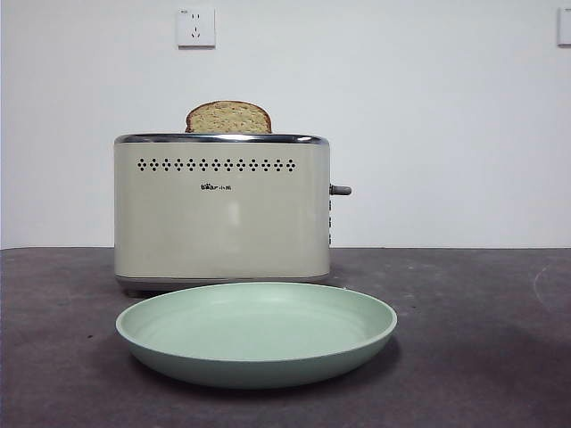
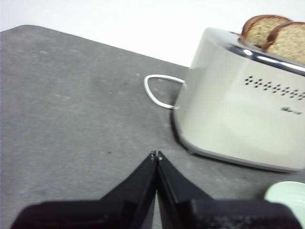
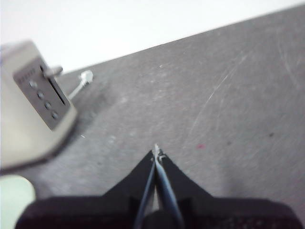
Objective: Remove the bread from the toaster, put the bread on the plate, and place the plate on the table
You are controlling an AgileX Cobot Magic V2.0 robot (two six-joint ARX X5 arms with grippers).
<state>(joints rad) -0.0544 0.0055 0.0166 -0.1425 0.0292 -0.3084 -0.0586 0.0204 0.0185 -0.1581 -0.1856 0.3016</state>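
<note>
Broadly, the table (image 1: 482,339) ran dark grey-brown across the whole front view, scuffed pale in places, with a white wall behind it carrying a wall socket (image 1: 195,28). On it stood the toaster (image 1: 221,209), cream with a chrome top rim, its side lever (image 1: 340,190) pointing to one side. Just in front of the toaster, close to its base, lay the plate (image 1: 256,332), pale mint-green, shallow and wider than the toaster. The bread (image 1: 228,118) sat upright in the toaster, its tan speckled top and dark crust showing above the rim. The left wrist view showed this slice (image 2: 289,40) with a second slice (image 2: 260,27) beside it in the other slot, and a white cord (image 2: 153,94) looping on the table behind the toaster. The left gripper (image 2: 156,154) hovered over bare table near the toaster, its jaws pressed together on nothing. The right gripper (image 3: 156,151) hung over the table on the lever side, jaws likewise clenched and holding nothing.
</note>
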